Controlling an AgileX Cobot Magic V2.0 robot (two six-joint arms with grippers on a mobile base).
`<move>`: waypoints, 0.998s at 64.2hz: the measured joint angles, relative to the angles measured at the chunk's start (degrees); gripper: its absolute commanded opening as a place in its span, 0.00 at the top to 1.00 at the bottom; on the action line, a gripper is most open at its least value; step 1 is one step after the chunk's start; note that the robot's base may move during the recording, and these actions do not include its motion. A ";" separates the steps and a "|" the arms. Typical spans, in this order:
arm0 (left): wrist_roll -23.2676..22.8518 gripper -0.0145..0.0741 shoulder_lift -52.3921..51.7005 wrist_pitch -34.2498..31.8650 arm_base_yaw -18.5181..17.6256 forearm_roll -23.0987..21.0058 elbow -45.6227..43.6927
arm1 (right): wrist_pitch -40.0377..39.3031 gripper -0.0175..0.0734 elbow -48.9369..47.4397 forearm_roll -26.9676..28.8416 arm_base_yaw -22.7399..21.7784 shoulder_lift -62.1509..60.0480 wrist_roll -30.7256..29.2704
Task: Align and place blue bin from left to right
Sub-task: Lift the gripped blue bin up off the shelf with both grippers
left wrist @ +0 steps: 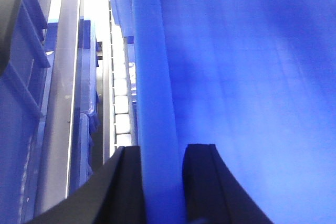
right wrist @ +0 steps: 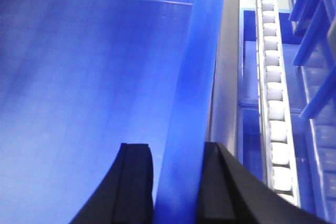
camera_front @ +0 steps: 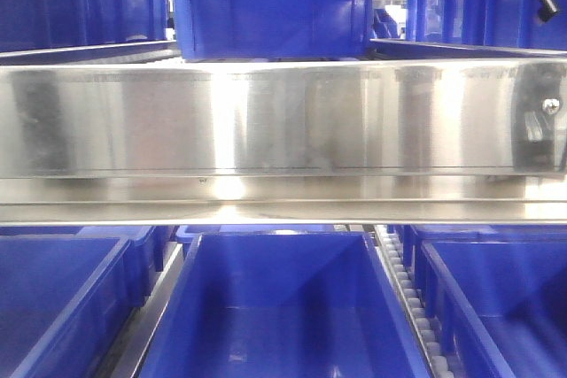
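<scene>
In the left wrist view my left gripper straddles the left wall of a blue bin. One finger is outside the wall and one inside, shut on it. In the right wrist view my right gripper is shut the same way on the bin's right wall, with the bin's empty inside to its left. The front view shows a blue bin in the lower middle lane. Neither gripper shows in that view.
A wide steel shelf beam crosses the front view, with another blue bin above it. More blue bins stand at lower left and lower right. White roller tracks run beside the held bin.
</scene>
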 measured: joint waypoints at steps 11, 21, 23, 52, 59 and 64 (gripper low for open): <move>0.00 0.85 0.00 0.00 0.00 0.00 0.00 | 0.00 0.89 0.00 0.00 0.00 0.00 0.00; 0.00 0.85 0.00 0.00 0.00 0.00 0.00 | 0.00 0.89 0.00 0.00 0.00 0.00 0.00; 0.00 0.85 0.00 0.00 0.00 0.00 0.00 | 0.00 0.89 0.00 0.00 0.00 0.00 0.00; 0.00 0.85 0.00 0.00 0.00 0.00 0.00 | -0.10 0.89 0.00 0.00 0.00 0.00 0.00; 0.00 0.85 0.00 -0.12 0.00 0.00 0.00 | -0.56 0.89 0.00 0.00 0.00 0.00 0.00; 0.00 0.85 0.00 -0.22 0.00 0.11 0.00 | -1.16 0.89 0.00 0.00 0.00 0.00 0.00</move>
